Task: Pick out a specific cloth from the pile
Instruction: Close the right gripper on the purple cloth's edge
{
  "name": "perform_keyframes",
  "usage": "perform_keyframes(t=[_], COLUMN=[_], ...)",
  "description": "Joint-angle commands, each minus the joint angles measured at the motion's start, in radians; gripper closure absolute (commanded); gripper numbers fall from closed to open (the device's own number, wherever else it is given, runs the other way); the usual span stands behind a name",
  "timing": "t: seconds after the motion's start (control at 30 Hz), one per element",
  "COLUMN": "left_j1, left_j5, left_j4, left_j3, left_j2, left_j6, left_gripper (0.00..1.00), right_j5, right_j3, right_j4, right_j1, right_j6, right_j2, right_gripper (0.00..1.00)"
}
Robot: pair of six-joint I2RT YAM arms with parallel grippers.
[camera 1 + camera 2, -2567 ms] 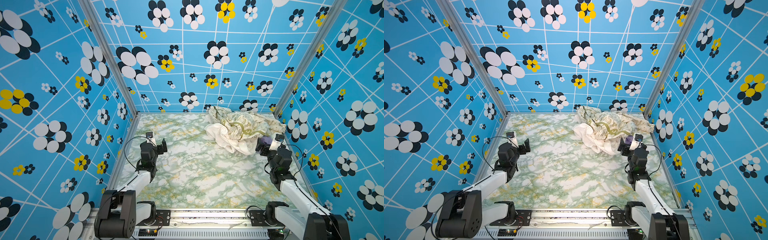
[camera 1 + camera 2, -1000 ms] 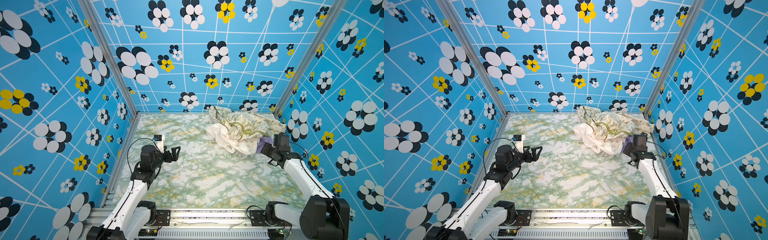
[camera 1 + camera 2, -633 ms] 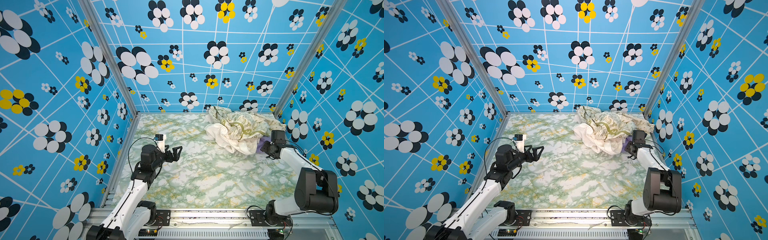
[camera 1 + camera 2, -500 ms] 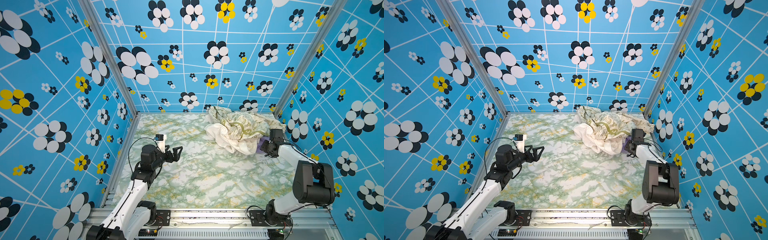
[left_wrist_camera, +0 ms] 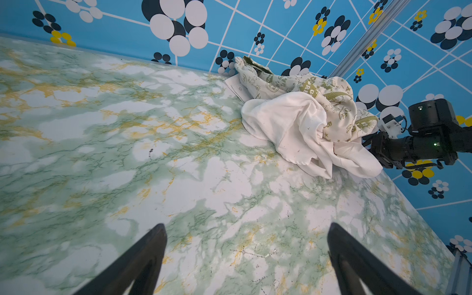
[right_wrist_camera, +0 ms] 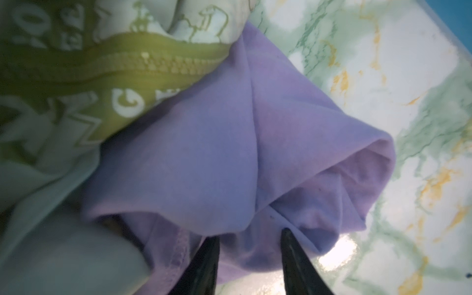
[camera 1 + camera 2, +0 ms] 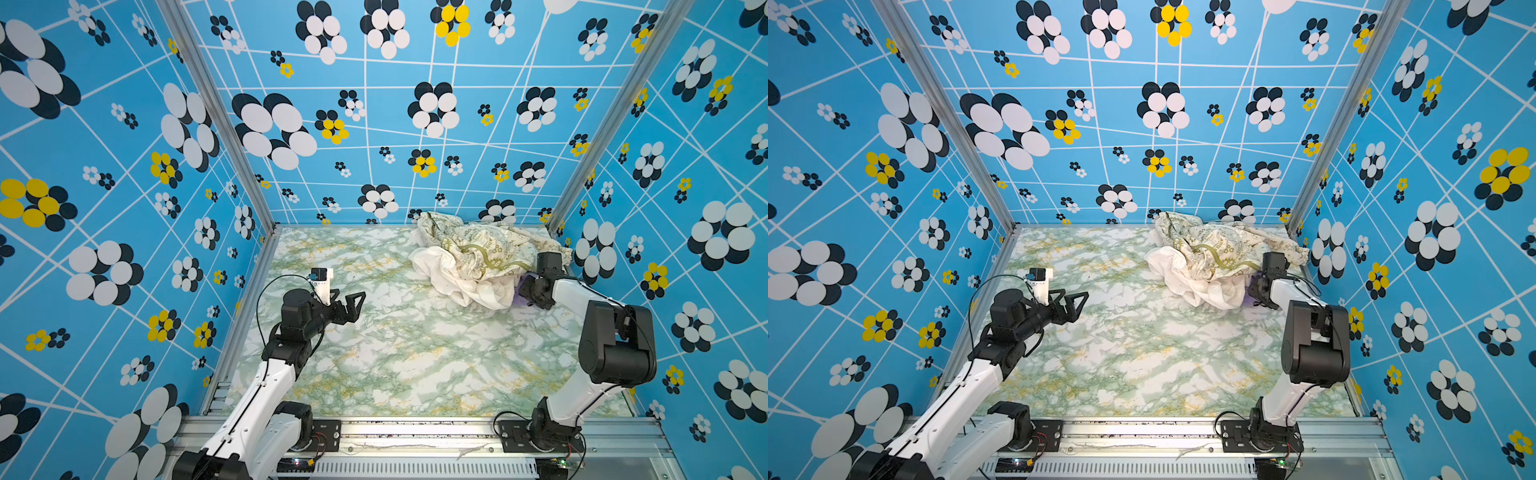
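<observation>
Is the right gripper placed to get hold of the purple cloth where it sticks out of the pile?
Probably yes. The right gripper has its fingers on either side of a fold of the purple cloth, which lies clear of the printed cloth there.

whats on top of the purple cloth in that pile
The cream olive-printed cloth lies over the far part of the purple cloth, and a white cloth overlaps its side. How far the purple runs beneath them is hidden.
</observation>
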Motion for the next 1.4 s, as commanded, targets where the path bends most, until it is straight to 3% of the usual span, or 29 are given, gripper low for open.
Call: perform_keyframes(t=[0.0,0.27,0.4,1.37], left_j1=[-0.008,-0.008,-0.008,-0.007], left_j5=[0.018,0.015,0.014,0.022], left_j4=[0.015,0.01,0.008,0.016], left_j3=[0.028,0.027,0.028,0.043], left_j2=[-0.012,-0.019,-0.023,-0.027], left_j6=[-0.004,-0.002,0.0,-0.004], left_gripper=[0.01,0.01,0.01,0.01], right_j5=[-0.052,-0.088,-0.075,-0.1], right_j3=[0.025,0.008,-0.02,-0.044], right_j4=[-0.069,-0.052,-0.022,0.078], right_j1=[-0.012,-0.017,-0.02,-0.02], right_j6=[0.026,0.053,0.059,0.082], right_j2=[0.045,0.051,-0.011,-0.459], right_gripper=[0.63,0.91,0.99,1.0])
